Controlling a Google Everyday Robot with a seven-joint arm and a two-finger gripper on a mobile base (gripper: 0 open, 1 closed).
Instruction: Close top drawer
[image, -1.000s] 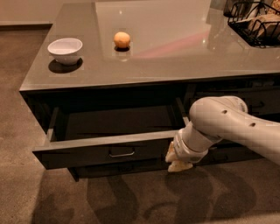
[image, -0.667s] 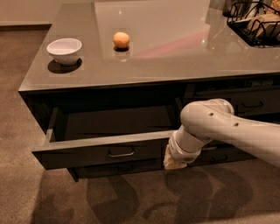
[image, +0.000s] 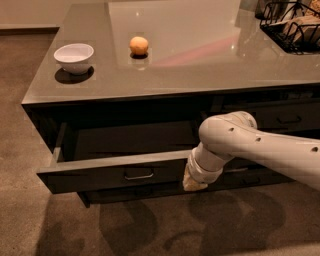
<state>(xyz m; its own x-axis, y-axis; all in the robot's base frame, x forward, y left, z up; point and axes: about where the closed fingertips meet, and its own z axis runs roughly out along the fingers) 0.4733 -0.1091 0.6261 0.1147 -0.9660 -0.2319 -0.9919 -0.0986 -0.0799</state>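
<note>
The top drawer stands pulled out from the left side of the dark cabinet. Its front is dark brown-black with a small metal bar handle at its middle. Its grey left wall and dark inside show behind the front. My white arm reaches in from the right. My gripper is at the right end of the drawer front, low against it, and the wrist covers most of it.
The glass-topped cabinet carries a white bowl at the left, an orange fruit near the middle and a black wire basket at the far right. Another dark drawer front is shut on the right. Brown carpet lies in front.
My arm and gripper have moved left along the drawer front. The drawer looks much the same as before.
</note>
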